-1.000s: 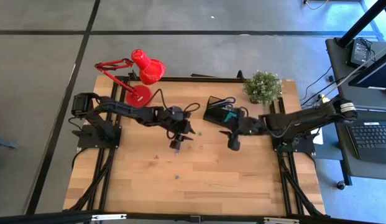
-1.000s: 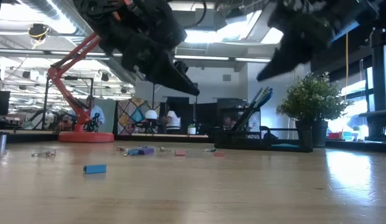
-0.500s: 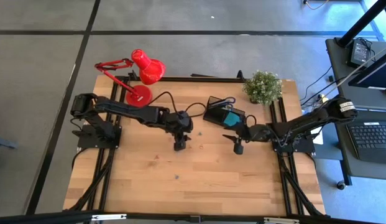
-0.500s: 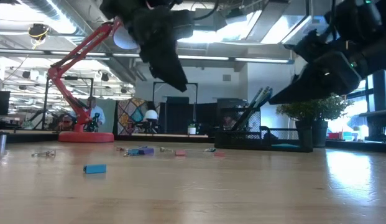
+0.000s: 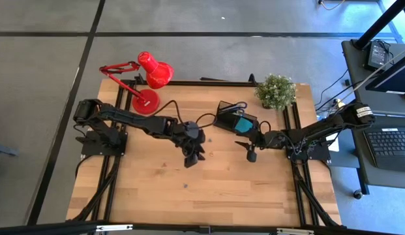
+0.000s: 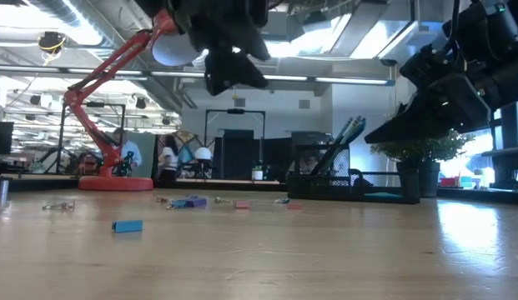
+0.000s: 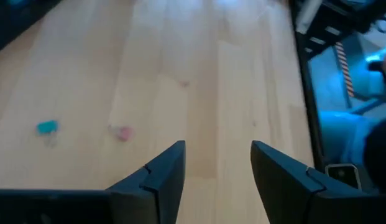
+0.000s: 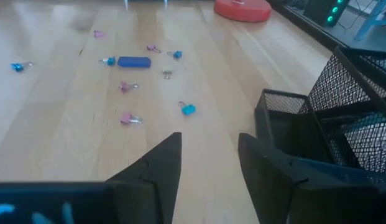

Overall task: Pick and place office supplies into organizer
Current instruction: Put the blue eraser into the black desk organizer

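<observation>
- Here, your light wooden slatted tabletop [image 5: 222, 189] carries everything, with both dark arms reaching in toward its middle.
- Your red desk lamp [image 5: 147, 81] stands at the far left of the tabletop and the small green potted plant [image 5: 276, 91] at the far right corner.
- Your black mesh desk organizer [image 5: 233, 118] sits at the far side, right of centre, with a teal square pad [image 5: 242, 123] in it; in the low view, pens lean up out of it.
- Your left gripper [image 5: 193, 157] hangs above the middle of the tabletop, fingers spread apart and holding nothing, as its wrist view shows [image 7: 214, 168].
- Your right gripper [image 5: 250, 155] hovers just in front of the organizer, fingers also spread and empty [image 8: 208, 165].
- A small blue oblong block [image 8: 134, 61] lies on the wood between the lamp base and the grippers.
- Tiny blue and pink binder clips are scattered around it, one blue clip [image 8: 188, 109] nearest the right gripper, a pink one [image 8: 128, 118] close by.
</observation>
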You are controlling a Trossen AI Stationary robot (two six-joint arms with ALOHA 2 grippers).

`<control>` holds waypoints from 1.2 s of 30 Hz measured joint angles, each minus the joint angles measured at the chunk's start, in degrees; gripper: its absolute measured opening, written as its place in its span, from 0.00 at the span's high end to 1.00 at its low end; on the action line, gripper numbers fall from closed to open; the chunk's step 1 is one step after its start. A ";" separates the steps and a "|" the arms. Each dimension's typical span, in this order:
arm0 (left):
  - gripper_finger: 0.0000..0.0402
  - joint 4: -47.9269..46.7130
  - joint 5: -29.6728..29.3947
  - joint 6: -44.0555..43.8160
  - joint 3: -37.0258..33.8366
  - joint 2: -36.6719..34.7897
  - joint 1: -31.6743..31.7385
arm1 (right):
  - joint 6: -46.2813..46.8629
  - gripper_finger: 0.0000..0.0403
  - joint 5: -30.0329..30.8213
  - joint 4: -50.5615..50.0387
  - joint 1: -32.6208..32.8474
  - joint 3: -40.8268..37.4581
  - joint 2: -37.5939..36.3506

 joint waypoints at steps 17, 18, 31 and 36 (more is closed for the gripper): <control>0.61 -1.41 -0.57 0.26 0.00 -0.01 -3.17 | -1.72 0.60 -0.19 -1.03 0.00 0.00 -0.02; 0.61 -1.41 -0.73 0.37 0.00 -0.01 -3.17 | -1.74 0.60 -0.19 -1.11 0.00 0.00 -0.02; 0.62 -6.68 -9.30 -19.42 0.00 -0.01 -3.05 | -6.24 0.60 -0.18 -1.08 -0.15 0.00 -0.02; 0.61 -12.31 -13.08 -26.56 0.00 -0.01 -2.99 | -8.54 0.60 -0.18 -1.06 -0.18 0.02 -0.02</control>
